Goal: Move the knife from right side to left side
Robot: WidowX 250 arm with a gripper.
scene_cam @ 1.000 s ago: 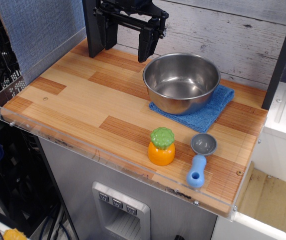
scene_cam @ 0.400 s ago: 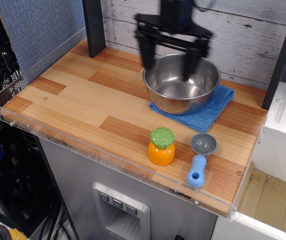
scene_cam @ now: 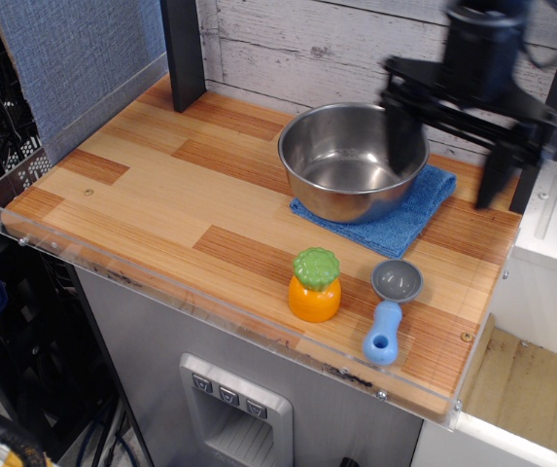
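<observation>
- Now the gripper (scene_cam: 448, 173) hangs over the right rear of the table (scene_cam: 142, 195), above the blue cloth's (scene_cam: 404, 222) right end; a second ago it sat far back left, then passed over the steel bowl (scene_cam: 353, 159).
- So the arm has swept left to right, toward the knife's side.
- Jaws spread wide, nothing between them; hand is empty.
- Motion blur smears the fingers, so exact height is hard to judge, probably well above the surface.
- Knife (scene_cam: 389, 309) unmoved across all frames: front right of the table, grey head pointing back, light-blue handle toward the front edge.
- It lies just beside the orange toy (scene_cam: 315, 285) with the green top, apart from it, not touching.
- Gripper is behind the knife and well apart from it, no contact yet.
- Judgement: approach phase only, grasp not started; next needs coming forward and down over the handle.
- Risk: the toy is close on the left, a wide jaw could bump it.
- Left side of the table is where the knife should end up.
</observation>
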